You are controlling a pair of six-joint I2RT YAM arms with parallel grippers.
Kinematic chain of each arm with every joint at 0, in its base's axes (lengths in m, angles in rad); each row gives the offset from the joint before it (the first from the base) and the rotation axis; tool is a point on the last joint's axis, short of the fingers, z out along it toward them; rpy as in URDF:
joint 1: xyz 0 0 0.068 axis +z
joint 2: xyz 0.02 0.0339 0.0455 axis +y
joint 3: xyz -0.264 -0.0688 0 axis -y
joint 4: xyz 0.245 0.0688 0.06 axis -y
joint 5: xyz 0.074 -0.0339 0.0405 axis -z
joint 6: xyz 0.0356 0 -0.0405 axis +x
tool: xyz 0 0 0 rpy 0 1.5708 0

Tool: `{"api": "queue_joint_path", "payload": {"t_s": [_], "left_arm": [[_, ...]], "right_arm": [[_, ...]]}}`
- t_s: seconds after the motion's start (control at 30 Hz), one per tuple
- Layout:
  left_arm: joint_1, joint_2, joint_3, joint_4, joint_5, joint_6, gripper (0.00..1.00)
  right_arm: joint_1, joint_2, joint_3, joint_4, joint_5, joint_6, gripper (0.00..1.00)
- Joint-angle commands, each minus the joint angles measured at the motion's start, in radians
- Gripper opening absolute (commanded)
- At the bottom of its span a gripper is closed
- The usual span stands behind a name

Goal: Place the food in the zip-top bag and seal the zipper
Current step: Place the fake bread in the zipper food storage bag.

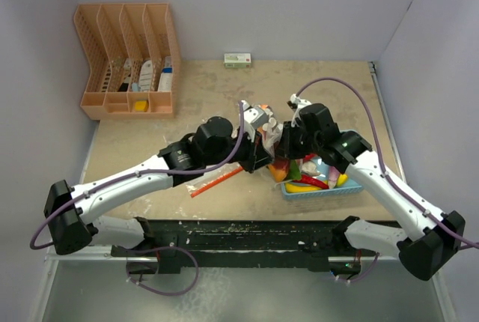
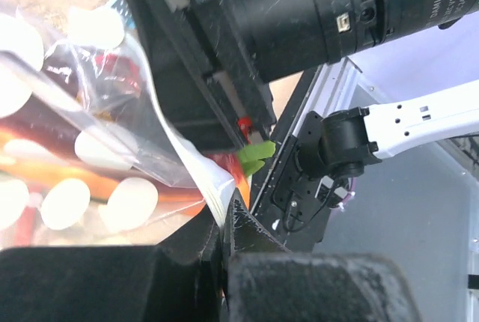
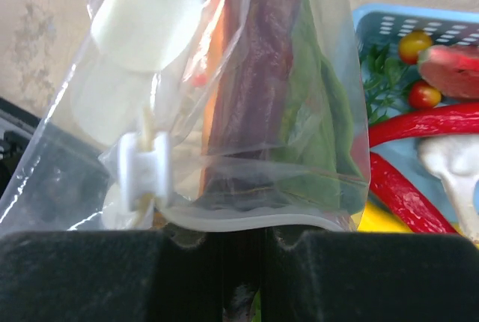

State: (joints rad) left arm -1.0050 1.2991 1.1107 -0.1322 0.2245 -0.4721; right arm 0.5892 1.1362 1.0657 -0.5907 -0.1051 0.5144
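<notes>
While the left gripper (image 2: pixel 224 243) presses its jaws together on the zip-top bag (image 2: pixel 97 142), the right gripper (image 3: pixel 241 251) holds the purple piece of food, other food (image 3: pixel 258 97) (leafy green) inside, just beyond those jaws.

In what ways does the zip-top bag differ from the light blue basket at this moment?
The zip-top bag is clear with white dots; the basket is opaque light blue with slotted walls. The left pincer pinches the bag and the right pincer holds the purple food; nothing grips the basket, which rests on the table. Both contain toy food.
</notes>
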Motion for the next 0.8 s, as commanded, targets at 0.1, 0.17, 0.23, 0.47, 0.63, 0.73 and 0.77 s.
{"api": "queue_joint_path", "payload": {"t_s": [0.1, 0.17, 0.23, 0.47, 0.63, 0.73, 0.77], "left_arm": [[-0.021, -0.055, -0.051, 0.084, 0.063, -0.102, 0.0], [-0.021, -0.046, -0.043, 0.092, 0.06, -0.1, 0.0], [-0.02, -0.027, -0.032, 0.105, 0.053, -0.097, 0.0], [-0.021, 0.069, 0.046, 0.113, 0.028, -0.087, 0.0], [-0.021, 0.077, 0.11, -0.016, -0.119, -0.06, 0.0], [-0.02, 0.043, 0.112, -0.073, -0.234, -0.057, 0.0], [-0.021, 0.028, 0.112, -0.094, -0.277, -0.059, 0.0]], "right_arm": [[-0.003, -0.033, -0.013, 0.103, 0.144, 0.031, 0.0], [-0.002, -0.041, -0.022, 0.114, 0.124, 0.03, 0.08], [-0.002, -0.05, -0.028, 0.127, 0.091, 0.027, 0.22], [0.011, -0.085, -0.027, 0.124, -0.024, 0.01, 0.71], [0.011, -0.143, 0.004, 0.038, -0.042, -0.003, 0.78], [0.011, -0.176, 0.023, -0.038, 0.001, -0.01, 0.78], [0.011, -0.193, 0.027, -0.056, 0.025, -0.009, 0.78]]}}
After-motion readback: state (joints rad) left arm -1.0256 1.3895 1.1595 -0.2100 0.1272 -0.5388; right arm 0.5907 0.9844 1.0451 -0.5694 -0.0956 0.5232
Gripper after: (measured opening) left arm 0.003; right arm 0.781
